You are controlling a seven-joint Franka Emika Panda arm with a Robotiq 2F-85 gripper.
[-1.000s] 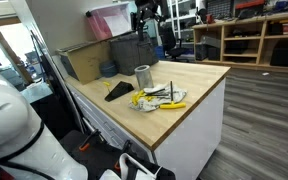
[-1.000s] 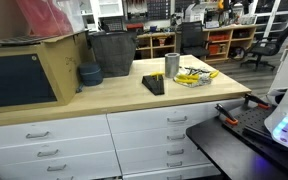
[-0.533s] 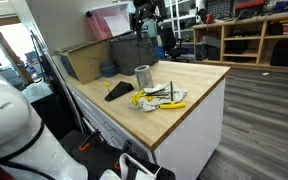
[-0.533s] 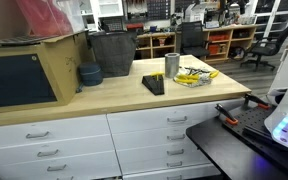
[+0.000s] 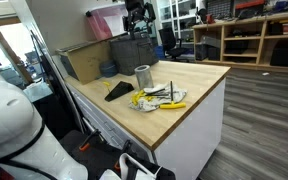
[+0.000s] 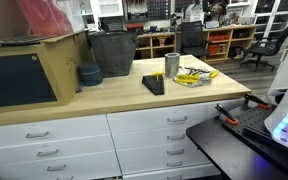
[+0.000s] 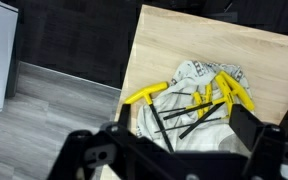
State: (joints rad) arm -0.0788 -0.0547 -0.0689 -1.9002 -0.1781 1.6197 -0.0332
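Note:
My gripper [image 7: 184,135] is open with nothing between its fingers, and it hangs high above the wooden counter [image 7: 174,40]. Straight below it in the wrist view lie several yellow T-handle hex keys [image 7: 206,98] on a pale cloth [image 7: 189,72]. In both exterior views the same hex keys [image 5: 160,97] [image 6: 194,76] lie near the counter's end, beside a metal cup [image 5: 142,75] [image 6: 171,64]. The gripper [image 5: 137,22] shows at the top of an exterior view, over the dark bin [image 5: 134,50].
A black wedge-shaped object [image 5: 119,91] [image 6: 153,85], a blue-grey bowl [image 5: 108,69] [image 6: 89,74], the dark bin [image 6: 112,53] and a cardboard box [image 5: 84,60] [image 6: 24,75] stand on the counter. Drawers [image 6: 144,135] run below it. Shelves and chairs fill the background.
The arm has shifted a little sideways, towards the bin, in the exterior view. The jaws stay open and the objects on the counter have not moved.

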